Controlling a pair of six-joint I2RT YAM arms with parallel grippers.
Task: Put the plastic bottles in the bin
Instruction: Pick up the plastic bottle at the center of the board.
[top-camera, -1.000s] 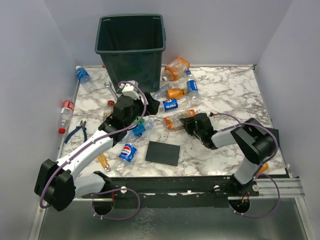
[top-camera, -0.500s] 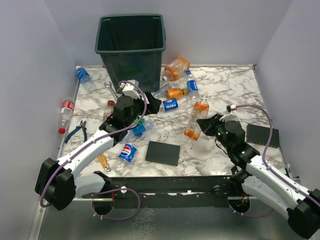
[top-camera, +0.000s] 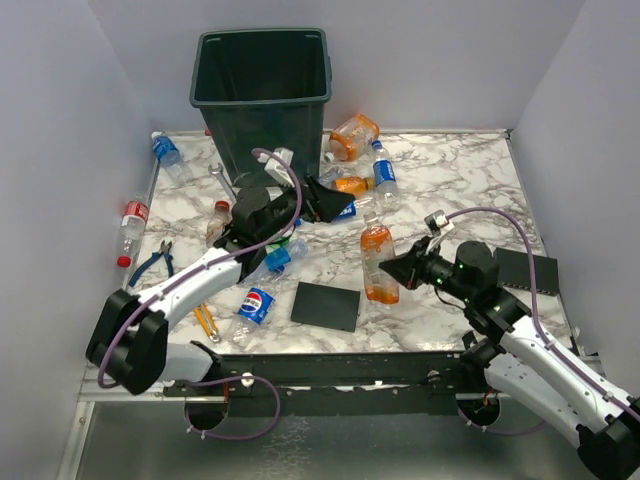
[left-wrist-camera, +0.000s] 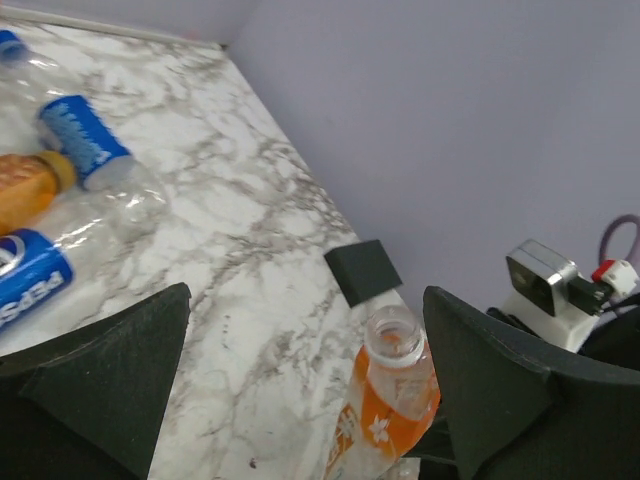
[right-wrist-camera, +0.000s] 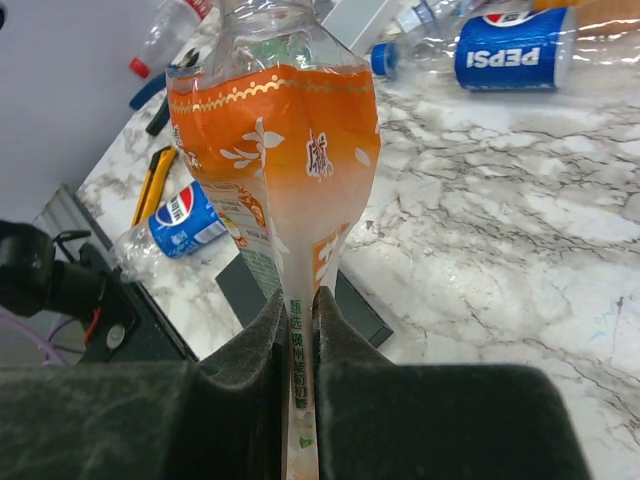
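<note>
bin (top-camera: 262, 100) dark green | bottle (right-wrist-camera: 275, 150) orange label, white flowers | table (top-camera: 450, 190) white-grey marble

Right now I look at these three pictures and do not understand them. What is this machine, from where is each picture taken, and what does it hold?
These are two robot arms, fixed at the near edge of a marble table. The wide picture looks down from above and behind them; the other two come from a camera on each wrist. On the table lie many plastic bottles, pliers, a wrench and a black plate; a green bin stands at the back. The right gripper is shut on an orange bottle, upright and without cap. The left gripper is open and holds nothing.
</note>
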